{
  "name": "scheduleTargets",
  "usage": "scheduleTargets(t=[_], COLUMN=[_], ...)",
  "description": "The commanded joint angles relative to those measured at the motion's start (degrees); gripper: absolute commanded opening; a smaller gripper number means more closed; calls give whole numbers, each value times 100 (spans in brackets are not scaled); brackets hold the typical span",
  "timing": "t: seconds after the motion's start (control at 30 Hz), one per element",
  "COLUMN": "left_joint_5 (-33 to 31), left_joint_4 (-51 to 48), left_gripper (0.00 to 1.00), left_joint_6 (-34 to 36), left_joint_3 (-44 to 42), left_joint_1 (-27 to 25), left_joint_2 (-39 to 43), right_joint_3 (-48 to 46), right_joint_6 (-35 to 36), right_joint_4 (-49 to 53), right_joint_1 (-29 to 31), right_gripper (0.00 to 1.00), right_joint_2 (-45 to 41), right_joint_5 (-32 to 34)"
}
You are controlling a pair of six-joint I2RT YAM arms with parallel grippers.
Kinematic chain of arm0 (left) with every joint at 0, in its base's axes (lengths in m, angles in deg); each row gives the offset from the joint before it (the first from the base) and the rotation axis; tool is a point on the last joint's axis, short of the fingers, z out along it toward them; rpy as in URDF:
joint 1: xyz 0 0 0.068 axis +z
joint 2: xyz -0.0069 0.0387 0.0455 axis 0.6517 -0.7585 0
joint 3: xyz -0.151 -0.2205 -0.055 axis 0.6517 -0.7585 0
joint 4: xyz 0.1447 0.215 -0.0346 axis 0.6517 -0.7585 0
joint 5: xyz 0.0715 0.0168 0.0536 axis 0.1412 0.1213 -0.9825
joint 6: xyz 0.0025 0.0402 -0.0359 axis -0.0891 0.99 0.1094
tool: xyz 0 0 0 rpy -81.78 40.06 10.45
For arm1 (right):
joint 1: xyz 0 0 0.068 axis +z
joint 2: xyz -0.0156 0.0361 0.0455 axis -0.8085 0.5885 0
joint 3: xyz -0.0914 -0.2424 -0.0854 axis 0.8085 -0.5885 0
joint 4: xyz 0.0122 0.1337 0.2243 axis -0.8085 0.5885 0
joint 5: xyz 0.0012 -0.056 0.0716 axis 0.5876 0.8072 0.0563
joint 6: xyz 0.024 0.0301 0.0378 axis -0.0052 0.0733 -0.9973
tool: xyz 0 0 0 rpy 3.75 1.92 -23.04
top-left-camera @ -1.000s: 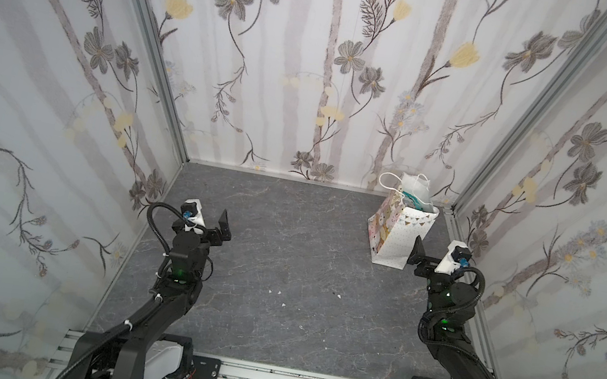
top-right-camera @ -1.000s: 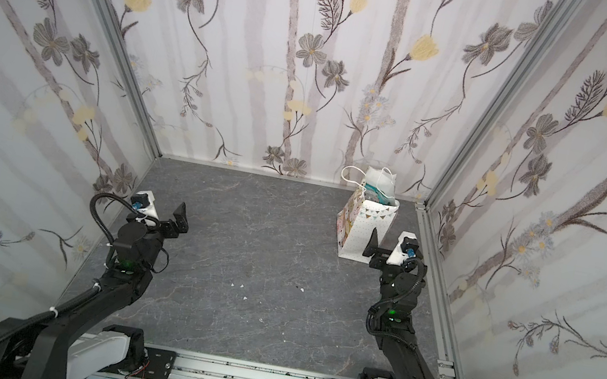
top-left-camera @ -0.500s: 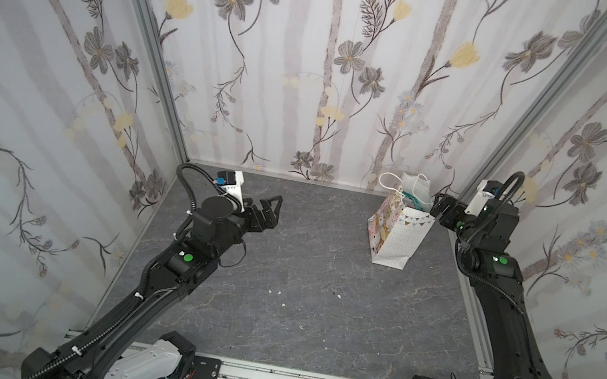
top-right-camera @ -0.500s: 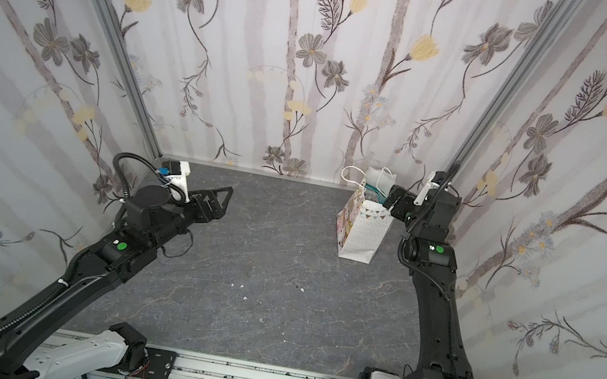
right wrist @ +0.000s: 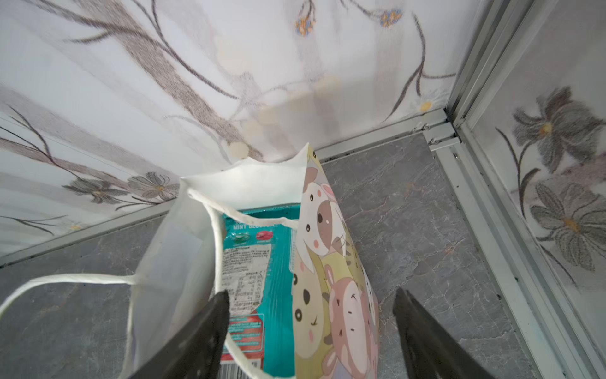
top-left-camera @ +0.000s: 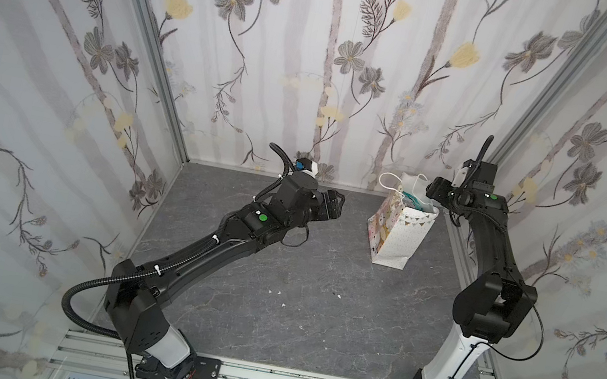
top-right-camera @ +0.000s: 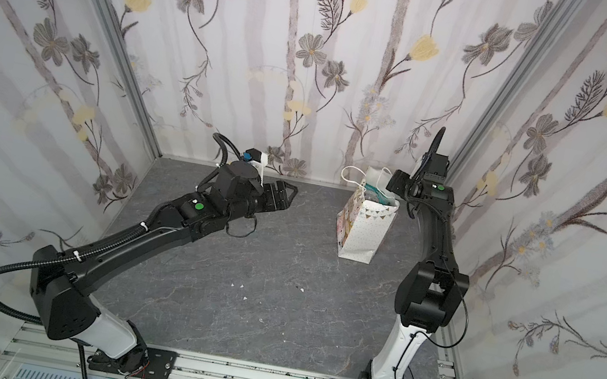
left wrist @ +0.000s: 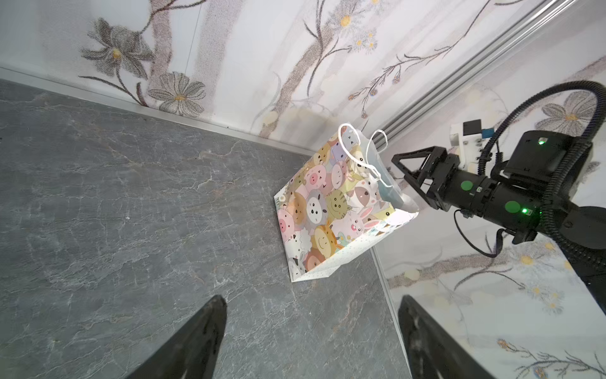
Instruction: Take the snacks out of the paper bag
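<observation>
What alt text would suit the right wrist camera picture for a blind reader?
A white paper bag printed with cartoon animals stands open on a grey table, a teal snack packet showing inside. The open right gripper straddles the bag's animal-printed side, one black finger over the opening, one outside. Floral walls rise behind.

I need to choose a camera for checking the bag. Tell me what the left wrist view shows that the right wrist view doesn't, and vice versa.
Left wrist only: the whole paper bag standing, the right end effector open at its mouth. Right wrist only: a teal snack packet with a white label inside. Both: animal pictures, white cord handles, grey table.
</observation>
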Motion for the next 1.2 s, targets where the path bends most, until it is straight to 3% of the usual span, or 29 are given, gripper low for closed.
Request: scheduleTargets(t=[0.0, 0.07, 0.3, 0.43, 0.57, 0.8, 1.0, 1.17], left_joint_5=[-126, -68, 157, 205, 417, 742, 1127, 564], left_joint_4=[-289, -514, -1367, -2072, -2567, -2752, -3285, -4053], left_gripper=[83, 83, 83, 84, 84, 82, 79, 71], left_joint_6=[-64, -11, -146, -316, -427, -609, -251, 43], left_joint_3=[441, 780, 1815, 2785, 3824, 4867, 6182, 6884], left_joint_1=[-51, -81, -149, -195, -240, -279, -309, -311], left_joint_2=[-332, -585, -1400, -2039, -2759, -3597, -4428, -5025], right_joint_3=[351, 386, -8, -748, -1684, -3418, -3803, -3845], right_joint_6=[123, 132, 103, -86, -396, -1027, -1024, -1032], right_joint_4=[536, 642, 711, 390, -133, -1258, -1350, -1372], right_joint_1=[2, 3, 46, 123, 263, 539, 744, 916], right_gripper=[72, 67, 21, 8, 4, 1, 1, 0], right_joint_2=[309, 390, 211, -271, -956, -2096, -2451, -2635], right_joint_5=[-193, -141, -914, -1196, -1319, -1580, -1436, -1249])
